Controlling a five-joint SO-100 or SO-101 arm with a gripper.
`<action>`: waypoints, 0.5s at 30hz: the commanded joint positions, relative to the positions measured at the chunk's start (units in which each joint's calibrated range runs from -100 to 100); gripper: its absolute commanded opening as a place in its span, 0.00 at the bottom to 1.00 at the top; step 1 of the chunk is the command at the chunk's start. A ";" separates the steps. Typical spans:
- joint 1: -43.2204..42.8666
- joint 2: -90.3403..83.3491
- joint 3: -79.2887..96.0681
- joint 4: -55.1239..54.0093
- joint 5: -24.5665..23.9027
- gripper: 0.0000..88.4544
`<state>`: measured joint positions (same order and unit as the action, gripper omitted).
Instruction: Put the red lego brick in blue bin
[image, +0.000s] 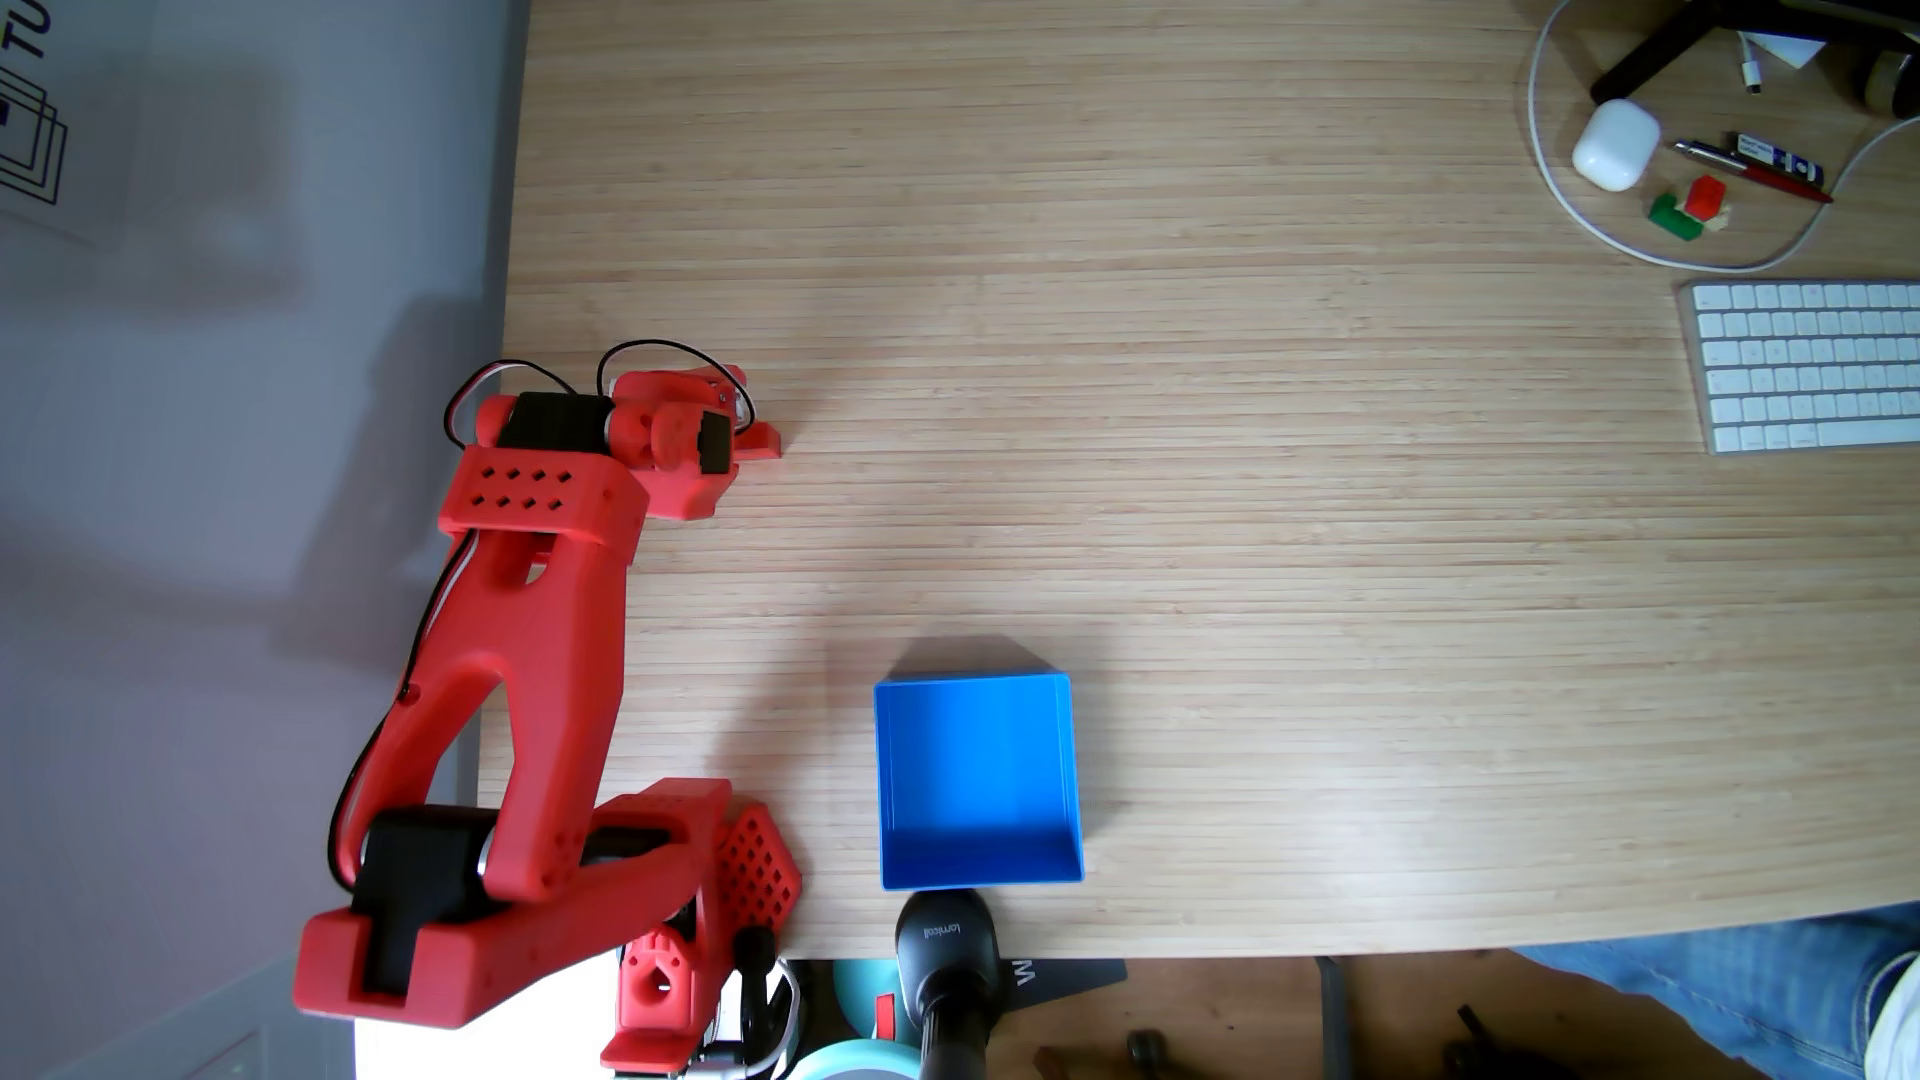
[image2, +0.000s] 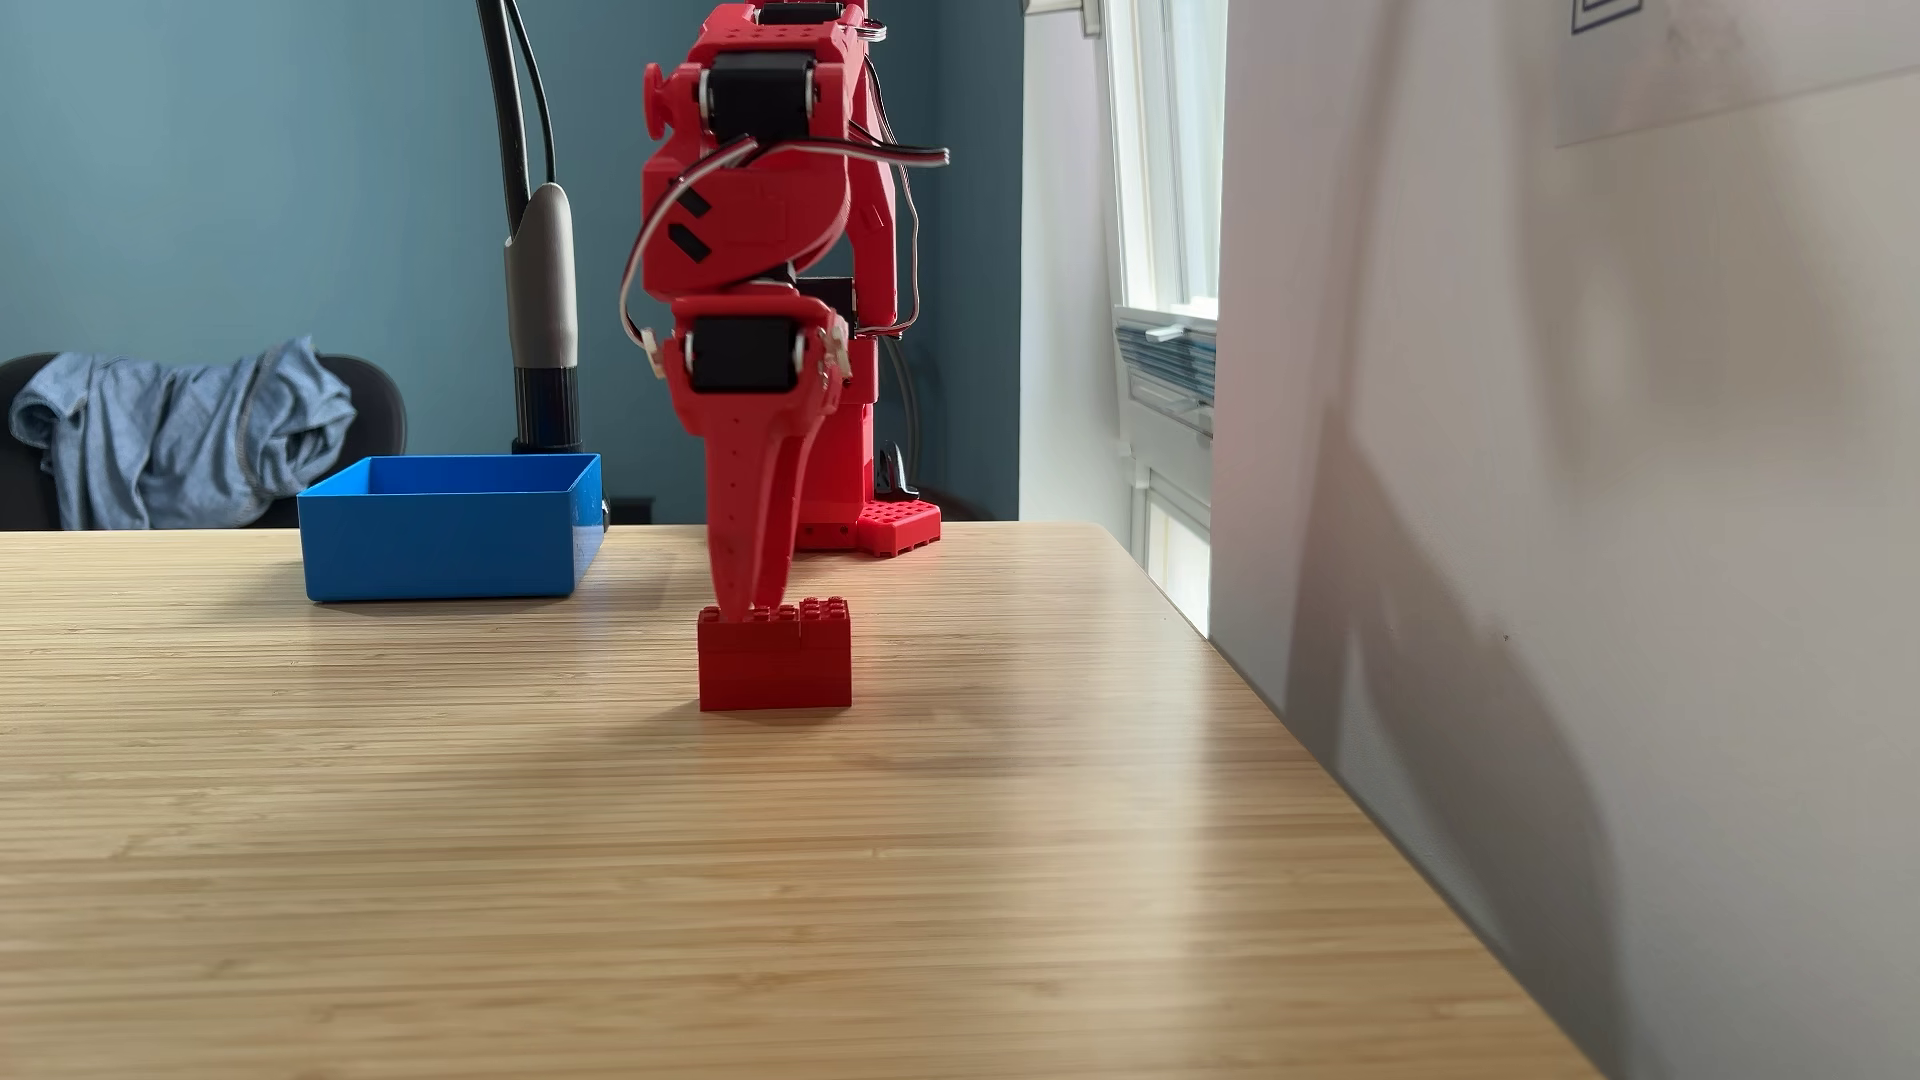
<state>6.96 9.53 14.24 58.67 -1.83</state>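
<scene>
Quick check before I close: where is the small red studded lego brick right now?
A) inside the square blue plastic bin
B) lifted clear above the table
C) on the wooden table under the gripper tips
C: in a fixed view the small red studded lego brick rests on the wooden table, with the gripper tips at its top, and the square blue plastic bin holds nothing.

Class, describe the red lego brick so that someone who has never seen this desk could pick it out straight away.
Start at the wooden table in a fixed view and find the red arm's gripper pointing down. The red lego brick stands on the table right under its tip, studs up with a stepped top, far smaller than the blue bin.
</scene>
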 joint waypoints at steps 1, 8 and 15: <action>-1.52 0.66 -4.44 0.24 0.00 0.28; -2.74 3.64 -5.34 0.24 -0.24 0.27; -2.82 6.21 -6.52 0.16 -0.78 0.23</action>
<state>4.29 16.25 11.35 58.67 -2.22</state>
